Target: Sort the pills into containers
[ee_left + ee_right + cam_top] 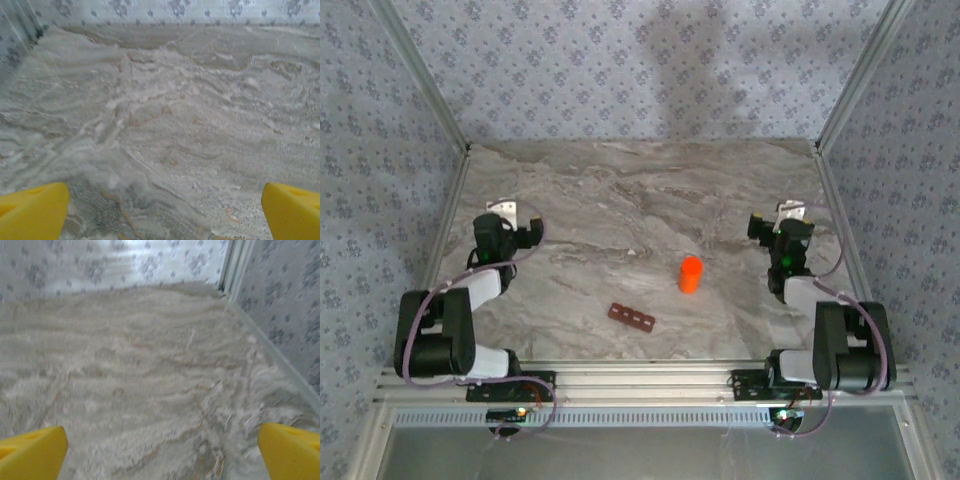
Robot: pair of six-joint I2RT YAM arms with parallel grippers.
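Grey-veined marble tabletop [620, 190] is enclosed by patterned walls [620, 60]. The containers [632, 317] are recorded as a dark red-brown strip of four square compartments in a row, laid flat at six o'clock from the tabletop's centre. An orange bottle [690, 274] is stood upright at their two o'clock, apart. Left gripper [162, 212] and right gripper [162, 452] are held wide open above bare marble.

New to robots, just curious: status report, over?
Left gripper open, empty. Right gripper open, empty. Containers untouched, apart from orange bottle. Nothing blocking.
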